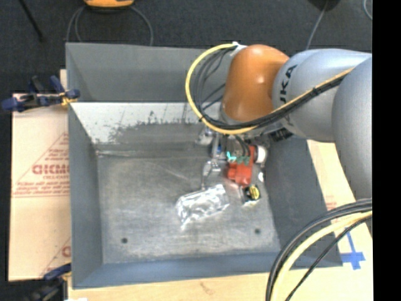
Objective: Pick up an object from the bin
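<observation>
My gripper (213,160) hangs low over the middle of the bin, just under the arm's wrist. Directly below and in front of it lies a crumpled clear plastic bag (200,206), shiny and silvery, on the bin floor. Close to the gripper's right side sits a red object (238,172) with a teal patch on top. A small yellow and black piece (252,194) lies against the red object's lower right edge. Whether the gripper touches the bag or the red object I cannot tell.
The arm reaches in from the right, and its orange cover and looped cables hide the bin's back right part. The bin's sloped walls rise on all sides, with bare grey floor to the left of the bag.
</observation>
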Tool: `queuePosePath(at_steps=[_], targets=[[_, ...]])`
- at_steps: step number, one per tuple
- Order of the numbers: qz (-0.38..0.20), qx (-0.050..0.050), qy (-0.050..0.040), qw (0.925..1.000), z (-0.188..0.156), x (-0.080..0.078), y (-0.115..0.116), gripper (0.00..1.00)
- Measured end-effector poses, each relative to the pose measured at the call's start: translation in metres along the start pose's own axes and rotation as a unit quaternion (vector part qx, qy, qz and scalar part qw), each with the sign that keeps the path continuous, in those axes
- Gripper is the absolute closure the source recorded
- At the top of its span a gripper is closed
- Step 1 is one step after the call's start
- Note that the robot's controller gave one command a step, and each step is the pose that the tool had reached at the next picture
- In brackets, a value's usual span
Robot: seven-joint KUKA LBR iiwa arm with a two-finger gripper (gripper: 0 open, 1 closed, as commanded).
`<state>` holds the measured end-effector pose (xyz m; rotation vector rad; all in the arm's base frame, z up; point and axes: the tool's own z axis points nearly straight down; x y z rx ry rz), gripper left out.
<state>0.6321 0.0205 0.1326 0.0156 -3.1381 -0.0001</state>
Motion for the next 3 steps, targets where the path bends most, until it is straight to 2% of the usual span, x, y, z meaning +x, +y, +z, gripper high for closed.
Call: queuePosePath(at_steps=[1,2,3], targets=[[0.003,0.001,0.0003,1.0000,0.019,0.094,-0.019,0.00],[0.003,0.001,-0.0033,1.0000,0.018,0.090,-0.018,1.00],[0.038,-0.001,-0.0058,0.9993,-0.067,0.094,-0.012,1.00]])
